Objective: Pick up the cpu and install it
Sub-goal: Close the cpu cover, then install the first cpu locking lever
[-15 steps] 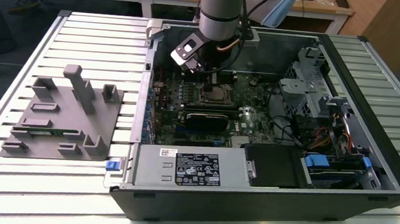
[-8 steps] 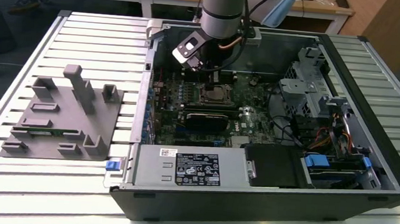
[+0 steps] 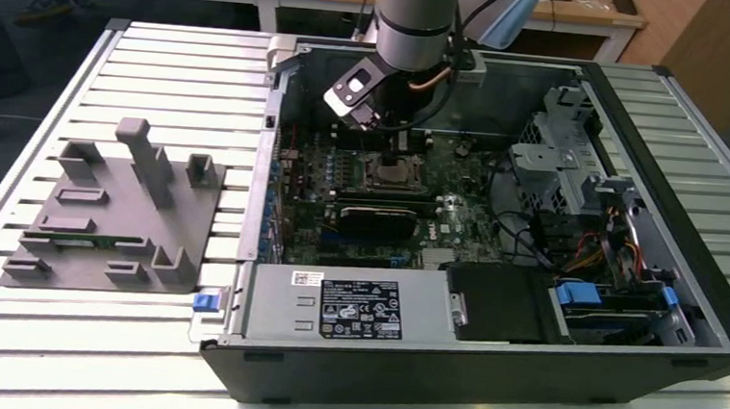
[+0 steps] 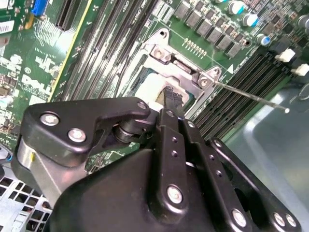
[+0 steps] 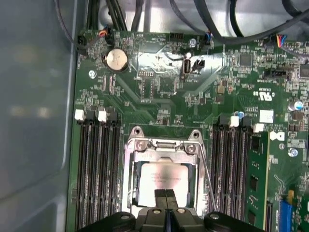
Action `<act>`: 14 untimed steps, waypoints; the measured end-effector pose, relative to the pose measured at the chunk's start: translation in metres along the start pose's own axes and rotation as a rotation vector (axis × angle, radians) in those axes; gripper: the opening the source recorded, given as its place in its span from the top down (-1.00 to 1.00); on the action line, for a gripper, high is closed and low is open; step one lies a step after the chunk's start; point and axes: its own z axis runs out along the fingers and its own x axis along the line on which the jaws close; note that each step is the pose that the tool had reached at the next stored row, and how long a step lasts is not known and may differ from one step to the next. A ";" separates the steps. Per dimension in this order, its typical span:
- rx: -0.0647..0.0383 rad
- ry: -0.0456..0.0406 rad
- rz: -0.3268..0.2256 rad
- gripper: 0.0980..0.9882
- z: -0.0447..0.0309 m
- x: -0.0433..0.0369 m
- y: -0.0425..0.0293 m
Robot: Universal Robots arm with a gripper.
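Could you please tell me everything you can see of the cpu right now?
The cpu is a small, flat, square chip with a pale silvery metal top that bears faint print. It lies flat inside the metal socket frame on the green motherboard. The gripper, its fingers shut together, stands over one edge of the chip. Whether it touches the chip cannot be told.

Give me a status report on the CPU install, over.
Status: end effector shut, low over the cpu. It lies flat inside the socket frame. A thin lever runs beside the socket, with nothing else across the cpu.
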 end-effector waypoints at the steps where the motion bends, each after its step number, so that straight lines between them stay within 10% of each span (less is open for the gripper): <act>1: 0.000 0.0001 0.000 0.98 0.0000 0.0000 0.0007; 14: 0.000 0.0000 0.000 0.98 -0.0013 -0.0001 0.0038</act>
